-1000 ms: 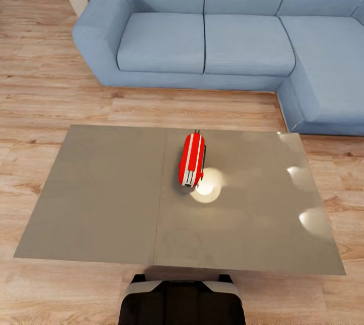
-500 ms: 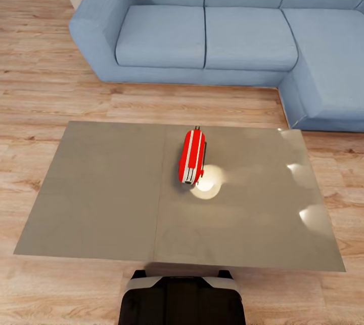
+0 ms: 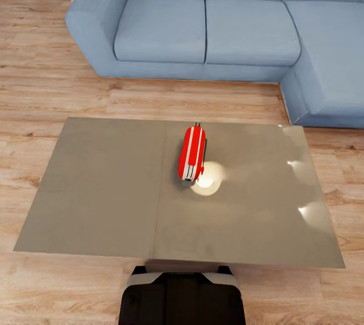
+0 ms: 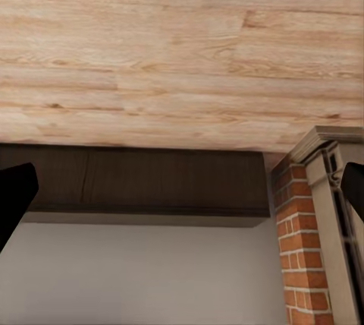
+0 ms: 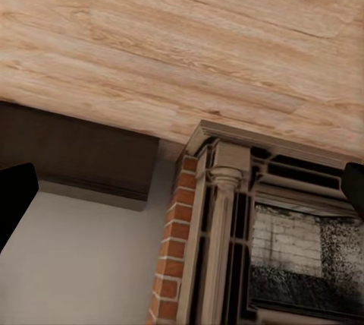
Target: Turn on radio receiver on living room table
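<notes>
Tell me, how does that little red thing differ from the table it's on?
The radio receiver is bright red with white bands; the table is dull grey-brown. The radio receiver is small and narrow with rounded ends; the table is broad, flat and rectangular, far larger. The table mirrors lamp glare; the radio receiver does not. Both sit squarely before the blue sofa.

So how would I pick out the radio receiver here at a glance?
Find the blue sofa, then the low grey-brown table in front of it on the wood floor. Near the table's middle lies the radio receiver: small, bright red with white bands, beside a bright lamp reflection.
</notes>
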